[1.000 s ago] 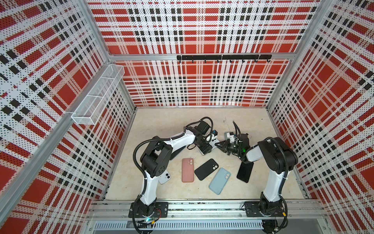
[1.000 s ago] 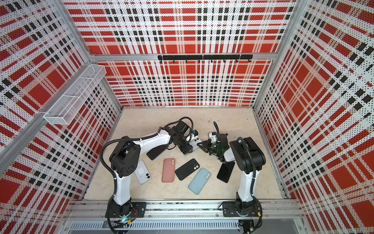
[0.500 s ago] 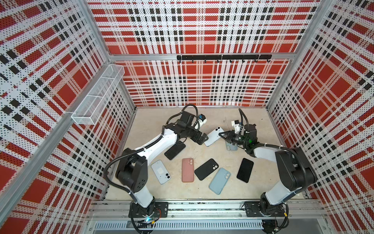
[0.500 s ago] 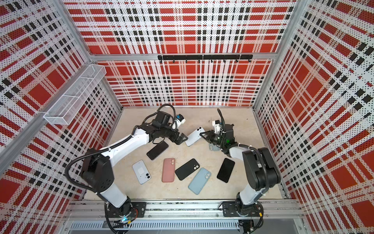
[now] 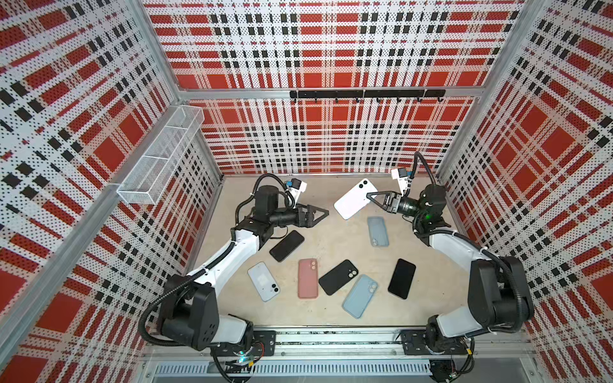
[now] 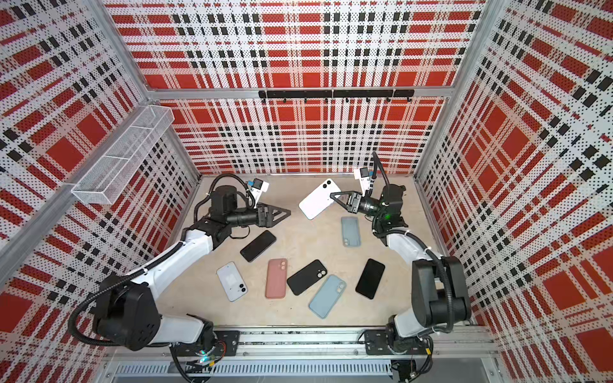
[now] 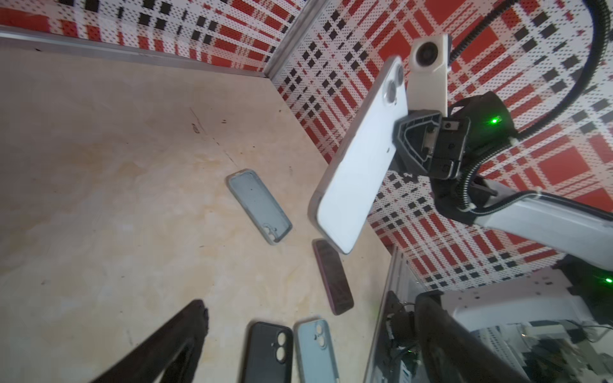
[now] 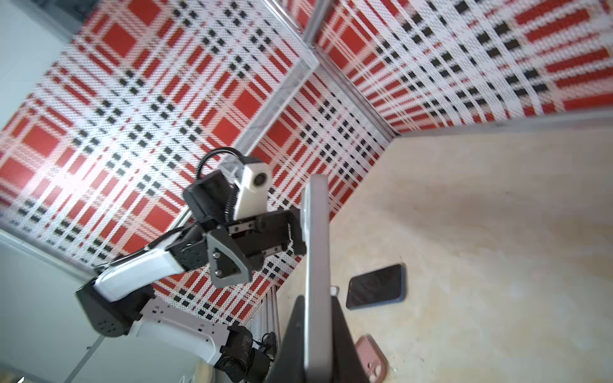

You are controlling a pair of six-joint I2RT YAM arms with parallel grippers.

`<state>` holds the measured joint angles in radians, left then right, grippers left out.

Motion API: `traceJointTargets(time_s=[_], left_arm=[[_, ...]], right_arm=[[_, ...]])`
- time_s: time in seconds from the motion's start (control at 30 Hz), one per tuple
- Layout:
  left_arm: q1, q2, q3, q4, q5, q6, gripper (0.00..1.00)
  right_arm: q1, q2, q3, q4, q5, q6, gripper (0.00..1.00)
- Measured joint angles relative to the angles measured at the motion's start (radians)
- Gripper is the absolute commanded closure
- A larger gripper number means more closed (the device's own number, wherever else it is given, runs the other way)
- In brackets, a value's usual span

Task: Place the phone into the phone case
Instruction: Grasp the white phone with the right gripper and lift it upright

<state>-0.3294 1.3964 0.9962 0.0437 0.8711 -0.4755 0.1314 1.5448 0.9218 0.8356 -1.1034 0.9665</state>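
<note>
A white phone [image 5: 353,199] [image 6: 316,199] hangs tilted in the air over the back of the floor, its camera end highest. My right gripper [image 5: 369,196] [image 6: 332,195] is shut on its long edge; in the right wrist view its fingers [image 8: 341,328] clamp the phone [image 8: 316,232] edge-on. My left gripper [image 5: 323,212] [image 6: 288,212] stands open and empty, a hand's width left of the phone, with both fingers [image 7: 185,331] showing in the left wrist view. A grey-blue phone case [image 5: 378,231] [image 7: 260,207] lies hollow side up on the floor below the phone.
Near the front lie a black phone [image 5: 287,245], a white cased phone [image 5: 263,281], a pink case [image 5: 307,278], a black case [image 5: 338,277], a light blue case [image 5: 360,296] and another black phone [image 5: 402,278]. A wire basket [image 5: 162,162] hangs on the left wall.
My left gripper opened, let go of the white phone and drew back to the left. My right gripper kept the phone and lifted it toward the back right.
</note>
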Motion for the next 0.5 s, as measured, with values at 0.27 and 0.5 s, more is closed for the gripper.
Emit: traceJointTargets(time_s=[0.27, 0.5], left_arm=[[-0.065, -0.002, -0.037, 0.264, 0.06, -0.196, 0.0], [-0.114, 0.055, -0.014, 0.372, 0.057, -0.241, 0.1]], right_arm=[[0.005, 0.145, 0.037, 0.394, -0.064, 0.323, 1.0], [0.021, 0.145, 0.046, 0.478, -0.075, 0.385, 1.0]])
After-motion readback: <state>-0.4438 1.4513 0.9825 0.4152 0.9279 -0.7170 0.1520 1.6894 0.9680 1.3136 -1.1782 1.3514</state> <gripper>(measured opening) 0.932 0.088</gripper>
